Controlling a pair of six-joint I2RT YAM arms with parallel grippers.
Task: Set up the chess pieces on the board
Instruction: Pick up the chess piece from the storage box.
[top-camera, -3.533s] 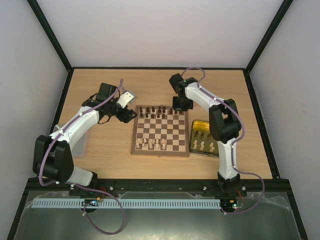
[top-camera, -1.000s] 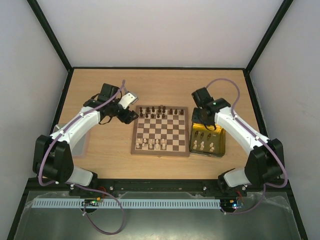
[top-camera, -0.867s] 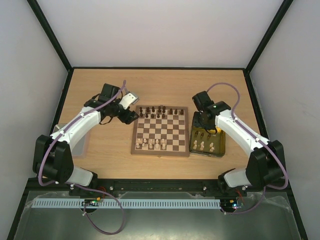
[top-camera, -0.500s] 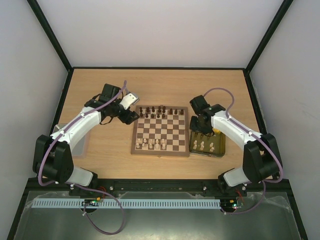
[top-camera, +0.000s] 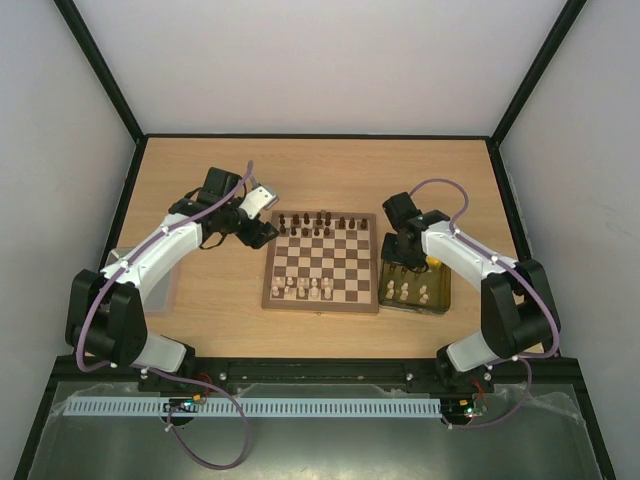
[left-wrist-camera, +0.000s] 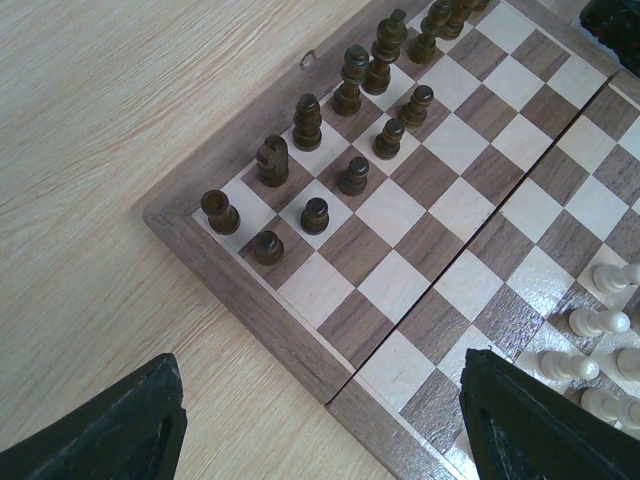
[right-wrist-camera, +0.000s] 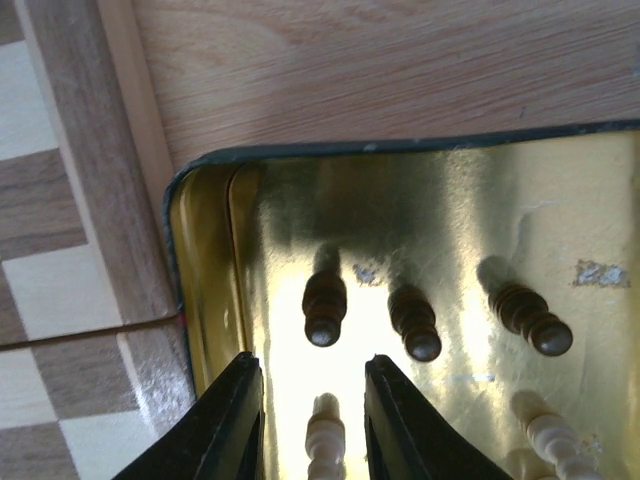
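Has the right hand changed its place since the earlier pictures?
Yes. The right hand moved from the far right corner of the board to the right and nearer, and is now above the gold tray.

arms (top-camera: 150, 255): white shells, black joints | cables (top-camera: 440, 181): purple | left claw (left-wrist-camera: 320, 425): black

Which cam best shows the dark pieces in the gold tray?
Right wrist: three dark pieces sit close up in the gold tray, each distinct. Top external has the right arm over that end of the tray, so they barely show. Left wrist shows the board, not the tray.
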